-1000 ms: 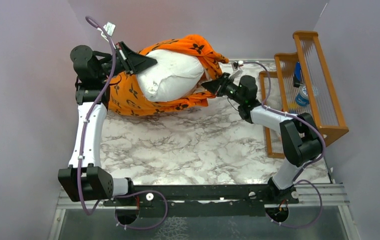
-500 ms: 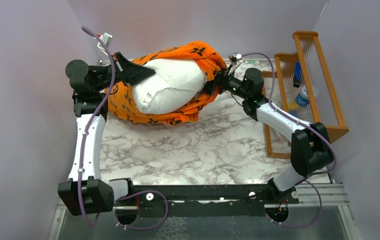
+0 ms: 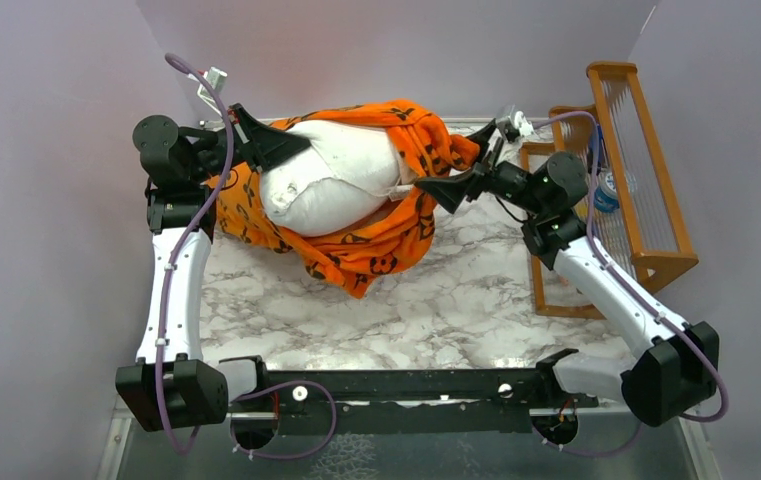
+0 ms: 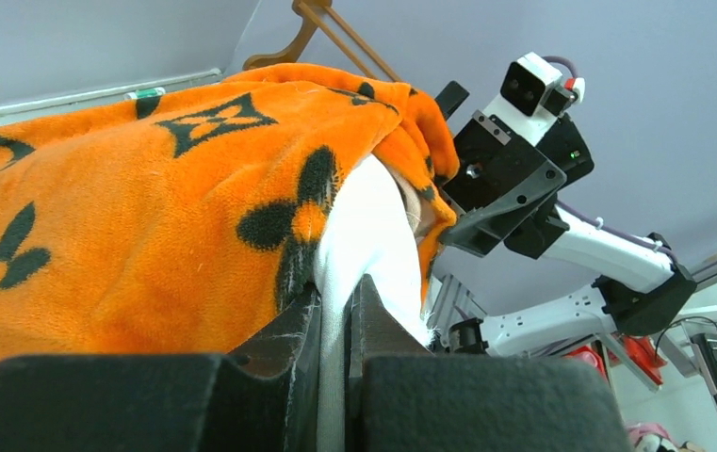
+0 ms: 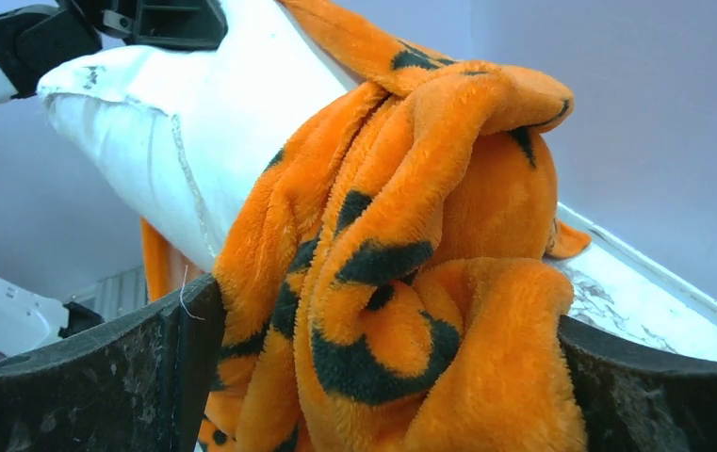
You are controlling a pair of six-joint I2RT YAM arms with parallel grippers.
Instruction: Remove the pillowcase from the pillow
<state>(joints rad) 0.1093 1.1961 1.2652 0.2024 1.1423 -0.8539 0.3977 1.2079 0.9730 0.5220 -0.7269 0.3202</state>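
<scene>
Top view. One pillow (image 3: 331,178) lies at the far left of the counter (image 3: 406,300), with its white middle bare. One pillowcase (image 3: 371,250) is still around it: an orange band runs over the far side, a bunched part sits at the right end, and a loose fold spills onto the counter at the near side. Two arms are at work, one at each end of the pillow. The left gripper (image 3: 301,142) is at the pillow's left end. The right gripper (image 3: 454,162) is at the bunched right end of the pillowcase. One wooden rack (image 3: 646,255) stands at the right edge; the blue items inside it are too small to count.

Left wrist view. The left gripper (image 4: 334,292) is clenched, its two fingers nearly together with a thin pinch of white pillow (image 4: 373,235) cloth between them. The orange pillowcase (image 4: 147,207) lies just beside the pinch and covers the pillow's upper side. The right arm (image 4: 609,259) shows beyond the far end.

Right wrist view. The right gripper (image 5: 378,320) has a thick wad of pillowcase (image 5: 430,188), not yet gripped, between its open fingers, which stand wide apart around it. The bare pillow (image 5: 213,122) stretches away to the upper left, where the left gripper (image 5: 147,19) holds its corner.
</scene>
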